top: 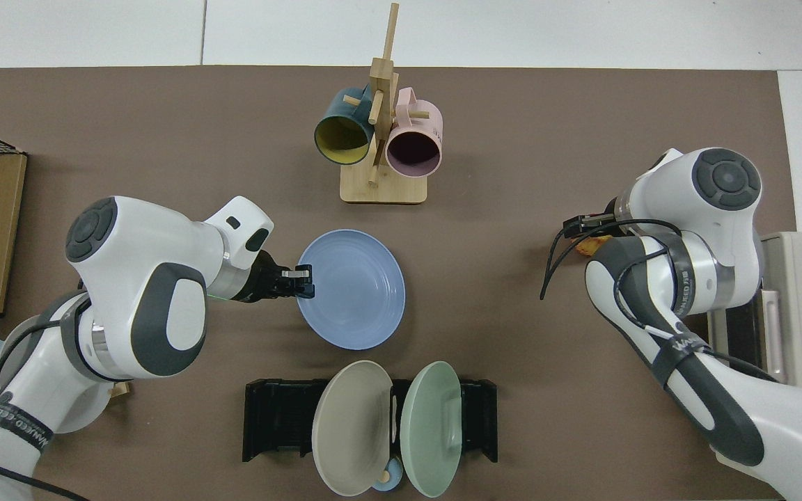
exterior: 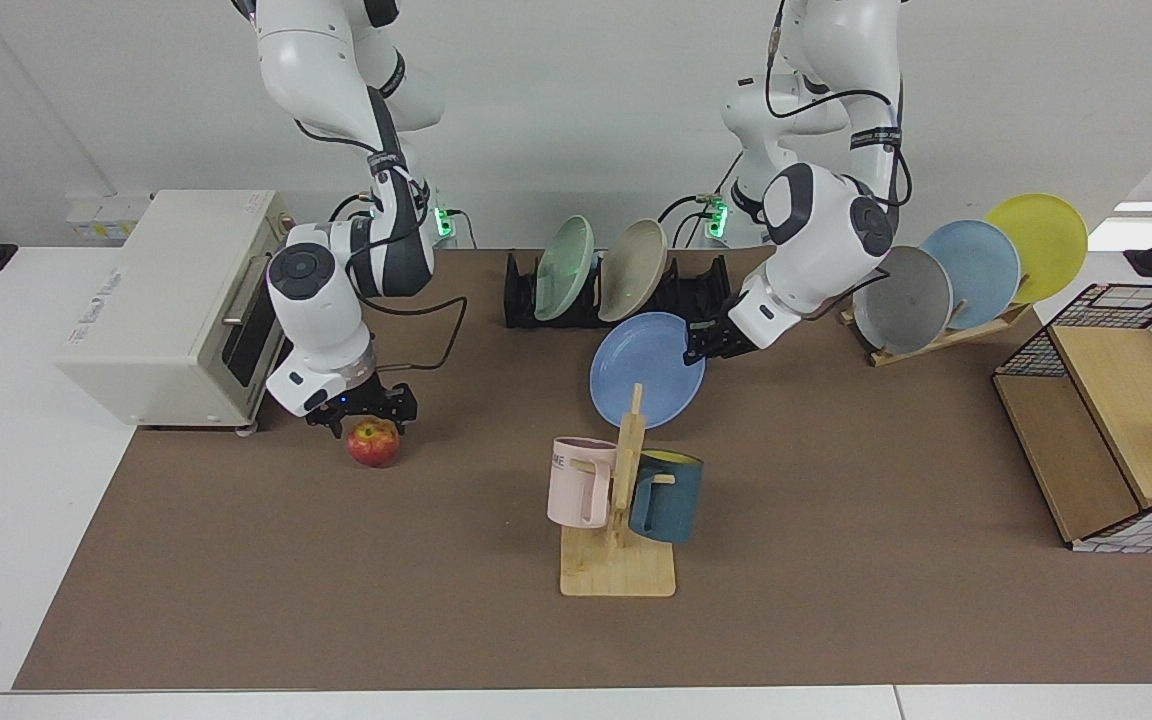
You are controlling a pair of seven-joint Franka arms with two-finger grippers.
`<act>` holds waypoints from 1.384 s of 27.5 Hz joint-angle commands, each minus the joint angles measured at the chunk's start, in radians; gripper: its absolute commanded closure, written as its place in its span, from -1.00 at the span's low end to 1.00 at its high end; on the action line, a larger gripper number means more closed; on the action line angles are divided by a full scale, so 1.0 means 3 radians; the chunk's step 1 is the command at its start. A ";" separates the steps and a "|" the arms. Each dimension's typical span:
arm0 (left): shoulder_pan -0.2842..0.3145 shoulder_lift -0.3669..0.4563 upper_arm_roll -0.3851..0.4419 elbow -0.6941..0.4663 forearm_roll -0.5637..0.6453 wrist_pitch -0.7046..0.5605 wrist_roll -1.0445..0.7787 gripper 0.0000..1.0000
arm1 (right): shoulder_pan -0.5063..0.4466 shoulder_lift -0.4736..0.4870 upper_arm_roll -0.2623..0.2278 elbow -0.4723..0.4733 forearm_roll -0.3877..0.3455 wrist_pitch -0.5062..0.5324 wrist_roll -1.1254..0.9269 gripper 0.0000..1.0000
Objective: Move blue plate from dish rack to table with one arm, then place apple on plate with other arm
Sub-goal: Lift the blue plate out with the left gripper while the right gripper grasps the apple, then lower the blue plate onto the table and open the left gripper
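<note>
The left gripper (exterior: 698, 345) is holding the blue plate (exterior: 644, 371) by its rim, fingers clamped on the edge, over the middle of the bench (exterior: 836, 560), between the dish rack (exterior: 696, 290) and the mug stand (exterior: 621, 520). The plate is tilting, out of the rack. The right gripper (exterior: 361, 408) is hanging just above the apple (exterior: 373, 442), which is sitting on the bench beside the toaster oven (exterior: 171, 300); its fingers are wide apart.

Periwinkle-blue plate (exterior: 644, 368), red-and-yellow apple (exterior: 373, 442), black dish rack (exterior: 616, 300), brown table (exterior: 836, 560) with white borders
</note>
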 commanded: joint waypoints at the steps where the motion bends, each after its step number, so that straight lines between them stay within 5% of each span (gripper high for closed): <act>1: -0.0024 0.0068 -0.0119 -0.0006 -0.0077 0.0173 0.0013 1.00 | -0.0060 0.0200 0.0037 0.0171 -0.0093 0.0065 0.0067 -1.00; 5: -0.0085 0.0078 -0.0150 -0.0047 -0.0042 0.0286 0.0029 1.00 | -0.0065 0.0271 0.0037 0.0176 -0.0082 0.0075 0.0072 -1.00; 8: -0.0095 0.0078 -0.0150 -0.0047 -0.0037 0.0307 -0.0012 0.56 | -0.0065 0.0307 0.0037 0.0171 -0.0082 0.0085 0.0088 -1.00; 11: -0.0100 0.0078 -0.0155 -0.0047 -0.0031 0.0317 -0.0023 0.31 | -0.0065 0.0323 0.0037 0.0146 -0.0077 0.0085 0.0093 -1.00; 16: -0.0105 0.0078 -0.0155 -0.0047 -0.0021 0.0322 -0.0089 0.24 | -0.0060 0.0317 0.0037 0.0120 -0.0072 0.0065 0.0093 -0.97; 18: -0.0111 0.0078 -0.0155 -0.0042 -0.0021 0.0322 -0.0135 0.17 | -0.0060 0.0312 0.0037 0.0110 -0.0062 0.0059 0.0098 -0.82; 23: -0.0111 0.0078 -0.0150 0.0019 0.0111 0.0322 -0.0272 0.21 | -0.0050 0.0302 0.0037 0.0099 -0.0036 0.0034 0.0098 0.33; 26: -0.0075 0.0068 -0.0150 0.0152 0.0448 0.0236 -0.0518 0.25 | -0.0050 0.0302 0.0037 0.0110 -0.0031 0.0024 0.0098 0.67; 29: -0.0070 0.0017 -0.0140 0.0275 0.0796 0.0006 -0.0615 0.21 | -0.0050 0.0282 0.0037 0.0140 -0.0026 -0.0022 0.0098 0.85; 38: 0.0032 -0.0091 -0.0048 0.1062 0.1804 -0.1216 -0.0478 -0.13 | -0.0009 0.0144 0.0037 0.0360 -0.0021 -0.0426 0.0098 0.85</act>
